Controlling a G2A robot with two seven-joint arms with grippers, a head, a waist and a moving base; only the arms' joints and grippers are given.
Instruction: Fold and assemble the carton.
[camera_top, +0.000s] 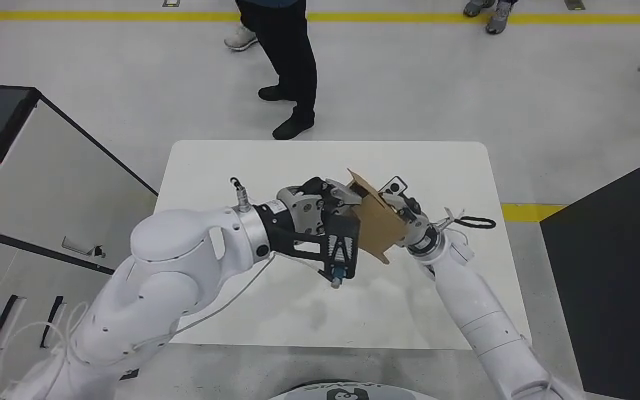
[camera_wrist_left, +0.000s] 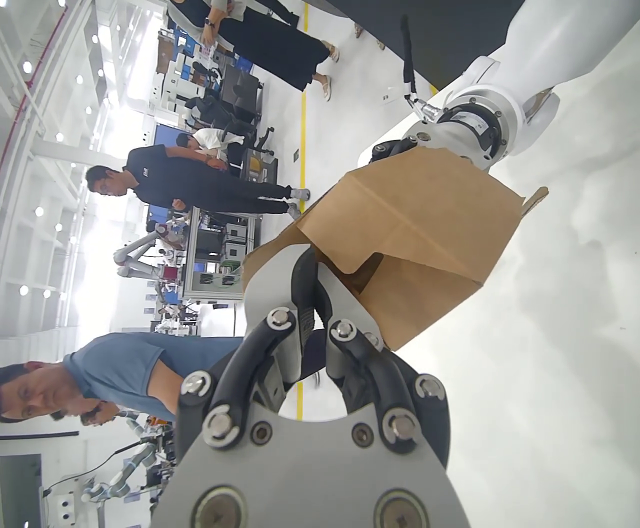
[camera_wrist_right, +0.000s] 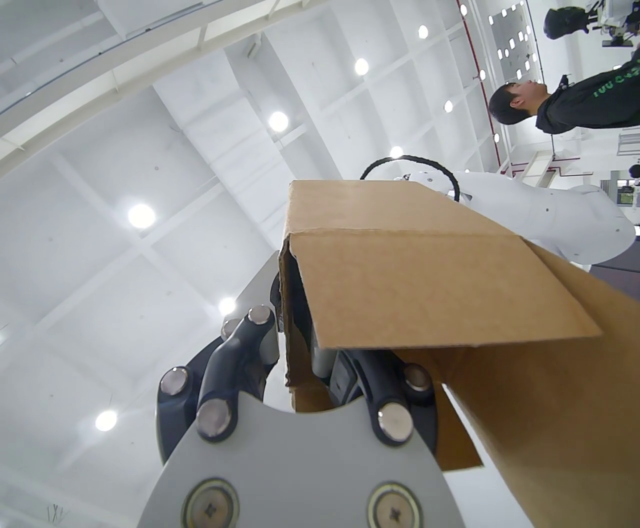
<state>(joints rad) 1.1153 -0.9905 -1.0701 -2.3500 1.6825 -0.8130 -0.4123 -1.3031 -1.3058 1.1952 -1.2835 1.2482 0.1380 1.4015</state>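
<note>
The carton (camera_top: 375, 228) is held in the air above the white table (camera_top: 230, 180), between the two arms and touching nothing else. The right hand (camera_wrist_right: 295, 325) is closed on it: one cardboard wall runs down between its fingers (camera_wrist_right: 250, 320) and is pinched there. From the wrist view on that side, a broad flap (camera_wrist_right: 430, 295) juts out from the body at its crease and is not tucked in. The left hand (camera_wrist_left: 306, 260) has its fingers drawn together at the rim of the carton's open end. It seems to nip a wall edge there (the card between the pads is hard to make out, so this is a reading and not a certainty). Judged from these views, the job is partway along. The blank is no longer flat but stands open as a squared sleeve with clear corners and creases. One flap (camera_wrist_left: 345, 250) leans inward across the near mouth, yet the dark interior (camera_wrist_left: 372, 280) is visible past it, so that end is not closed. A small tab (camera_wrist_left: 534, 198) sticks out loose at the far end as well. Left to do, most likely: fold the remaining flaps over each opening, tuck or lock them, and set the finished box on the table.
</note>
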